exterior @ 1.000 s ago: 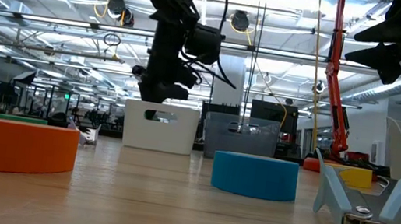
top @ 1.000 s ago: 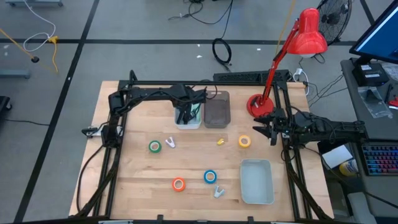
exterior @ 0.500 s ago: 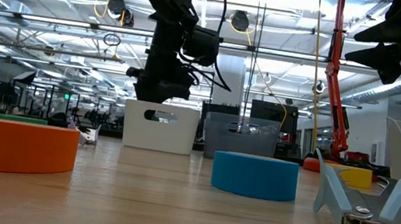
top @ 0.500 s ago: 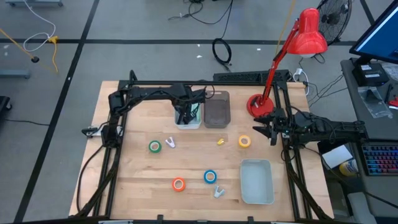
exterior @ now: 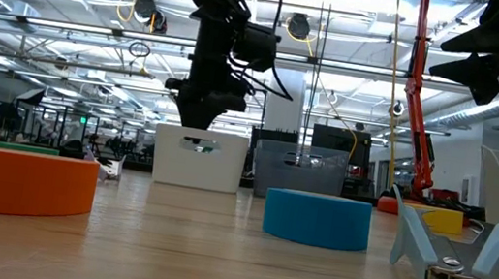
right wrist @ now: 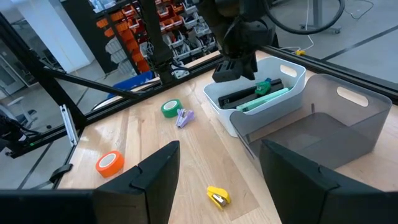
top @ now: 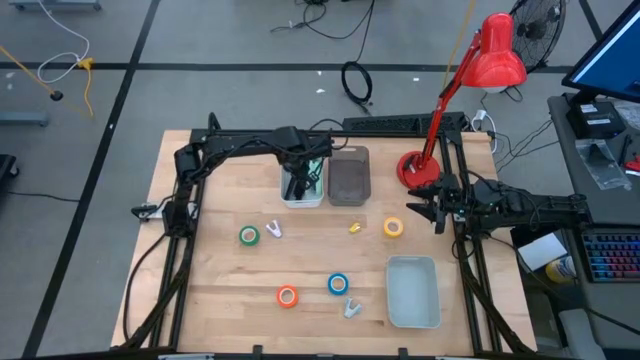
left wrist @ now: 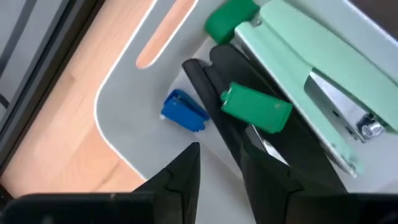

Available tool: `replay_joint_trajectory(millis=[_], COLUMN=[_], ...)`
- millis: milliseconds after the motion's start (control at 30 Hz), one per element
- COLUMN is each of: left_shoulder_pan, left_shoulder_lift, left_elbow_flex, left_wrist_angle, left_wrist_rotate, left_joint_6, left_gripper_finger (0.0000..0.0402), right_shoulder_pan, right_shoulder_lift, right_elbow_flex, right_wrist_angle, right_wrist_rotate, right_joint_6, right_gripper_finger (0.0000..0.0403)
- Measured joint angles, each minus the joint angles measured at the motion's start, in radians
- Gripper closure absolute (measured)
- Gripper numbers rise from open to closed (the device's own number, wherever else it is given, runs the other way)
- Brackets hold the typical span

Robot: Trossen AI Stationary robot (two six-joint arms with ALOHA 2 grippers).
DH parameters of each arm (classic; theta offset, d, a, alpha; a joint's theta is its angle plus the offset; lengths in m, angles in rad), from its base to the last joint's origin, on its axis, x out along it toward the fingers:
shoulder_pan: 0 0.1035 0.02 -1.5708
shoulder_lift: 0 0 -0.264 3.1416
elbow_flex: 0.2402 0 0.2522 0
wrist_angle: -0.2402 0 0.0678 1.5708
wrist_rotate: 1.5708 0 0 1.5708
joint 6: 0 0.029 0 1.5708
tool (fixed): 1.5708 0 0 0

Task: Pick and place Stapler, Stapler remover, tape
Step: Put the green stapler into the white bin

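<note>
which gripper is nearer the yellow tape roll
Right. The right gripper hovers just beside the yellow tape roll, toward the lamp-side table edge. The left gripper is farther off, over the white bin.

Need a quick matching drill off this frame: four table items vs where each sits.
Items:
1. green tape roll
2. yellow tape roll
3. staplers
4. orange tape roll

Places:
A. inside the white bin
B. on the wood just left of the blue tape roll
C. nearest the right claw
D. beside the small purple staple remover

Pairs: 1-D, 2-C, 3-A, 4-B
</note>
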State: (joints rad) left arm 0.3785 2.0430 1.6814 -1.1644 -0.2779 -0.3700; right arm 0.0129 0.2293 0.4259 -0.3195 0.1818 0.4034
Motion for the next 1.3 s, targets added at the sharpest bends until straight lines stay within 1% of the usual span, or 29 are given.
replay_joint_trajectory(millis=[333,433,533,667,733,933,1100,1300], left_shoulder_pan=[-0.022,-0.035,-0.053,-0.075,-0.079,-0.062,-0.054,-0.053], left_shoulder_lift=[-0.011,-0.029,-0.045,-0.051,-0.050,-0.024,0.014,0.030], left_elbow_flex=[0.002,0.002,0.002,0.002,0.002,-0.002,-0.004,-0.004], left_wrist_angle=[0.025,0.079,0.168,0.297,0.322,0.304,0.262,0.214], left_wrist_rotate=[0.004,0.004,0.005,0.041,0.051,0.053,0.055,0.047], left_joint_6=[0.029,0.023,0.023,0.039,0.046,0.027,0.029,0.046], left_gripper_finger=[0.0282,0.0282,0.0282,0.0282,0.0282,0.0282,0.0282,0.0282], right_shoulder_pan=[0.000,0.000,0.000,0.000,0.000,0.000,0.000,0.000], right_shoulder_lift=[0.000,0.000,0.000,0.000,0.000,0.000,0.000,0.000], right_elbow_flex=[0.000,0.000,0.000,0.000,0.000,0.000,0.000,0.000], right_wrist_angle=[-0.001,-0.001,-0.001,0.000,0.000,0.000,-0.002,-0.001], right_wrist_rotate=[0.002,0.002,0.004,0.003,0.002,0.000,0.000,0.000], right_joint_6=[-0.011,-0.011,-0.007,-0.002,0.000,0.000,-0.004,-0.006], right_gripper_finger=[0.0190,0.0190,0.0190,0.0190,0.0190,0.0190,0.0190,0.0190])
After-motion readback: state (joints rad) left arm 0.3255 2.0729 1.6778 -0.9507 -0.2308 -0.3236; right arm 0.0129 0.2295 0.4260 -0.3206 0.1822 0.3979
